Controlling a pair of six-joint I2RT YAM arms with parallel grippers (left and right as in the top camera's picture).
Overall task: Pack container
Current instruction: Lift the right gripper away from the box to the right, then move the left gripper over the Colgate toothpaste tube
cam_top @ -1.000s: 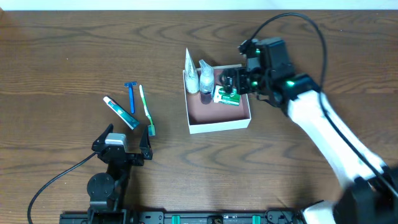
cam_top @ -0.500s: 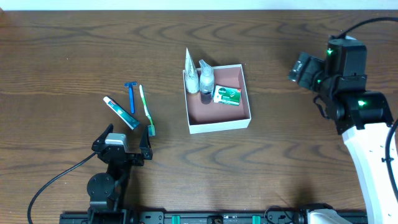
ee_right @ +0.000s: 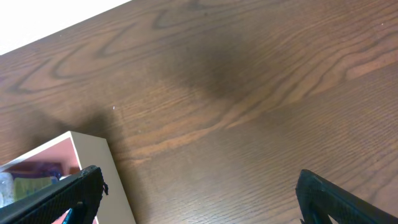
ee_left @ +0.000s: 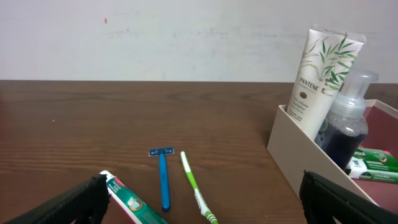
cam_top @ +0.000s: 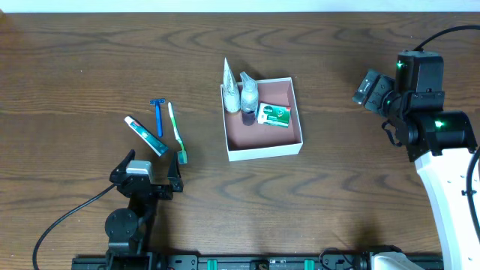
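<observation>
We see a dark wood-grain worktop (cam_top: 75, 60) from above, filling the whole frame; at its right edge the right arm (cam_top: 442, 172), white with black joints and green lights, reaches in from the bottom corner; its pincer (cam_top: 370, 88) hangs over bare wood well to the right of the container, and in its own wrist view the two fingers sit at opposite bottom corners, spread wide apart with nothing between them (ee_right: 205, 199).

Near the middle of the worktop, a little right of centre, lies the container (cam_top: 264, 150), a shallow square box with white walls and a reddish-brown floor; one white corner of it shows at the lower left of the right wrist view (ee_right: 93, 155).

At the bottom left the left arm's pincer (cam_top: 148, 180) hangs above the wood by the near edge, its fingers apart and empty, pointing toward the loose items and the box.

Inside the container, a white Pantene tube (ee_left: 320, 68) leans against the left wall; just beside it stands a bottle (ee_left: 345, 124) of dark liquid with a clear cap; a green-and-white packet (cam_top: 274, 115) lies flat on the floor to the right of the bottle.

Well left of the container, three items lie on the wood: a toothpaste tube (cam_top: 145, 136) set diagonally; a green-and-white toothbrush (cam_top: 175, 131); a blue razor (cam_top: 157, 116) between them.
</observation>
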